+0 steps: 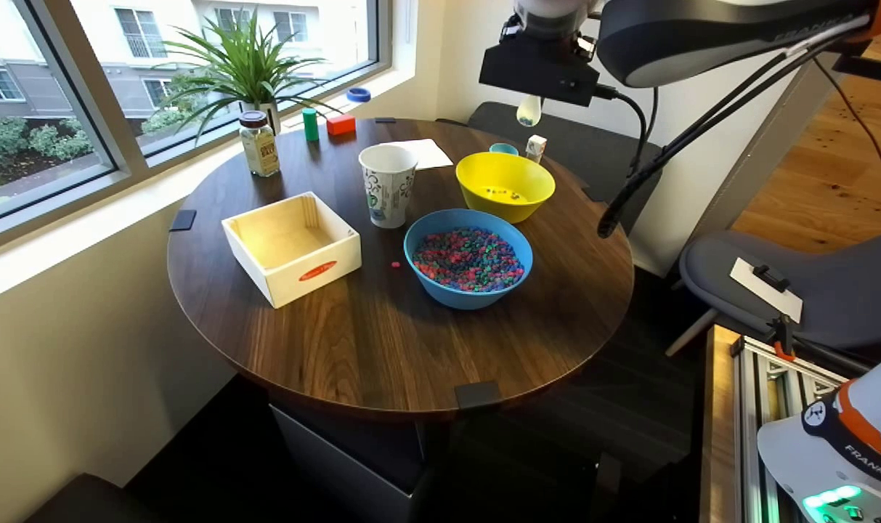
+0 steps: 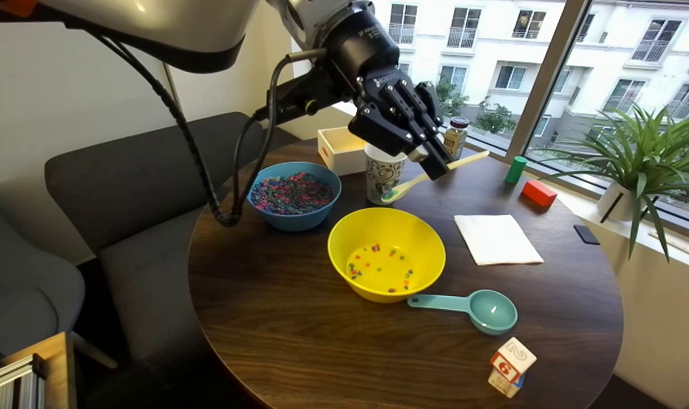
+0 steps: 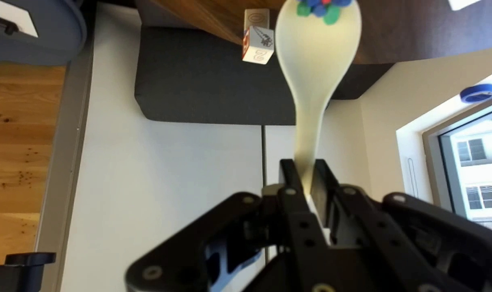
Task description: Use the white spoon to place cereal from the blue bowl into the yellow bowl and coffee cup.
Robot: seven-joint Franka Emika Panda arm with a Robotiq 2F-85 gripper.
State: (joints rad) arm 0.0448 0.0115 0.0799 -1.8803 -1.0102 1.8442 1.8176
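My gripper [image 2: 439, 165] is shut on the handle of the white spoon [image 3: 314, 52], raised above the table. A few blue, green and red pieces of cereal [image 3: 319, 10] lie in the spoon's bowl. In both exterior views the blue bowl [image 1: 462, 298] holds a large heap of cereal. Close to it stands the yellow bowl [image 2: 387, 218], with only scattered pieces on its bottom. The coffee cup [image 1: 388, 190] is upright beside the blue bowl; in an exterior view the spoon overlaps it, and its inside contents are not visible. The fingertips are hidden in an exterior view behind the wrist hardware.
A shallow wooden box [image 1: 317, 270] sits near the cup. A spice jar [image 1: 260, 145], green cylinder [image 2: 516, 169], red block [image 2: 539, 193] and white napkin [image 2: 498, 240] share the table. A teal scoop [image 2: 490, 311] touches the yellow bowl; toy blocks [image 2: 512, 366] lie nearby.
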